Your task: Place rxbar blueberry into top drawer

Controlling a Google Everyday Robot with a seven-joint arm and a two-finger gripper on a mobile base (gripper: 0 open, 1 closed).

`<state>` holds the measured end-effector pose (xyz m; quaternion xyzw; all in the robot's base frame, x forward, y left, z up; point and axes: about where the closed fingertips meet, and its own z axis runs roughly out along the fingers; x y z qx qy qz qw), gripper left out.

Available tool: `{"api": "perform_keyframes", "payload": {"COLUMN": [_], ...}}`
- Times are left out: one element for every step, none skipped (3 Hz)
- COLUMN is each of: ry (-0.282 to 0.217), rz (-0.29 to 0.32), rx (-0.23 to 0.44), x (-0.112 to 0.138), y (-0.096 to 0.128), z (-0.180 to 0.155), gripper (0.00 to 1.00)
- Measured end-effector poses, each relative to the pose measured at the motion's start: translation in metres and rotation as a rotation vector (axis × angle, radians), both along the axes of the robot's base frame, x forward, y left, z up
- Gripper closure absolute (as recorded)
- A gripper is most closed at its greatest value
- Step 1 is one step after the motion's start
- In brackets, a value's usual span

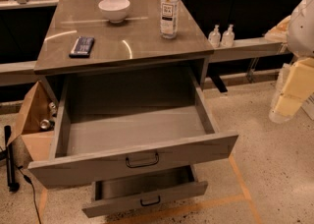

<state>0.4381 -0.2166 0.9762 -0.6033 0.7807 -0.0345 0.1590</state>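
The gripper (pixel 287 101) hangs at the camera view's right edge, off to the side of the cabinet (pixel 147 41), and whether it is apart or together cannot be told. Left of it the top drawer (pixel 93 163) stands pulled out above the lower drawer (pixel 117 204). Farther left the rxbar blueberry (pixel 82 46) lies flat on the cabinet's top, with a water bottle (pixel 170 9) and a white bowl (pixel 114 9) standing farther back.
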Motion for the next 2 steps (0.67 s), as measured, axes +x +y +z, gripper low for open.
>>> {"api": "perform_keyframes", "payload": {"ry": [0.0,-0.021], "rz": [0.0,0.016], "rx": [0.0,0.056], "x": [0.0,-0.0008], "y": [0.0,0.0066], "z": [0.0,0.0068], "gripper": [0.0,0.0]}}
